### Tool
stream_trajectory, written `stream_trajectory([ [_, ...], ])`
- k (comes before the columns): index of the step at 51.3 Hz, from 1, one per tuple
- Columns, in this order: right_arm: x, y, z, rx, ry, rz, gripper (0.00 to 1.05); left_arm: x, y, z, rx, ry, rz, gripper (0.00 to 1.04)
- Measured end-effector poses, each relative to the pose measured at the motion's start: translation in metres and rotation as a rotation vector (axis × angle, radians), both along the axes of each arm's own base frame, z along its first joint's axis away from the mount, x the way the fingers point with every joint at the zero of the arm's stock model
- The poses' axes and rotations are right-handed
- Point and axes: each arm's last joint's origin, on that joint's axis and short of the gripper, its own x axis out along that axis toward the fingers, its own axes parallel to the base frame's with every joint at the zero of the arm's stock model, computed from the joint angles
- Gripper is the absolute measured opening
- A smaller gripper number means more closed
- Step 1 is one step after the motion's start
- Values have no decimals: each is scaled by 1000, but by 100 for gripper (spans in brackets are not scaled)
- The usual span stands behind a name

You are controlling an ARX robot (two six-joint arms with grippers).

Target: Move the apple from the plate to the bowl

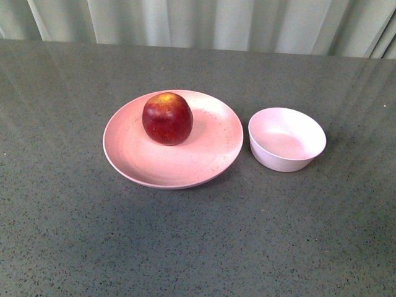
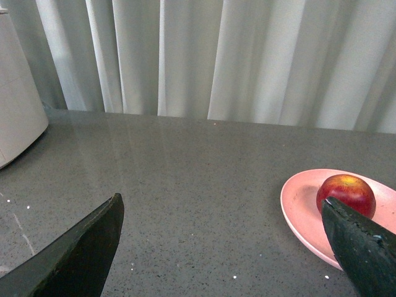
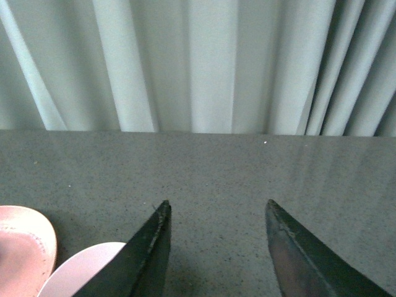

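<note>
The left gripper [image 2: 221,199] holds its dark fingers wide apart over the grey table [image 1: 185,247], gripping nothing. The right gripper [image 3: 217,202] also has its fingers apart and empty. Farther on, the dark-red apple [image 1: 167,119] sits on the pink plate [image 1: 185,167], toward its far side. The pale bowl [image 1: 286,139] stands just beside the plate, to its right. A pleated curtain [image 1: 216,21] hangs behind.

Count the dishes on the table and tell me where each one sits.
2. The plate sits left of centre in the front view, holding the apple; the bowl stands close by on its right, empty. No others appear in the front view.
</note>
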Motion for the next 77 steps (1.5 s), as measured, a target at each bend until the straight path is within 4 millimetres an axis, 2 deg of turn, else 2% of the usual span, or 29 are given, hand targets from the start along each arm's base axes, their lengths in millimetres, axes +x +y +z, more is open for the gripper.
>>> stream_trajectory([
  [5, -21, -6, -3, -11, 15, -5, 22, 0, 0, 0, 0, 0, 0, 96],
  [11, -40, -9, -4, -18, 21, 0, 1, 0, 0, 0, 0, 0, 0, 96],
  [18, -63, -21, -4, -19, 22, -9, 2, 0, 0, 0, 0, 0, 0, 96],
  [40, -103, -21, -4, -19, 24, -4, 2, 0, 0, 0, 0, 0, 0, 96],
  [77, -138, -22, 9, -19, -18, -4, 2, 0, 0, 0, 0, 0, 0, 96],
])
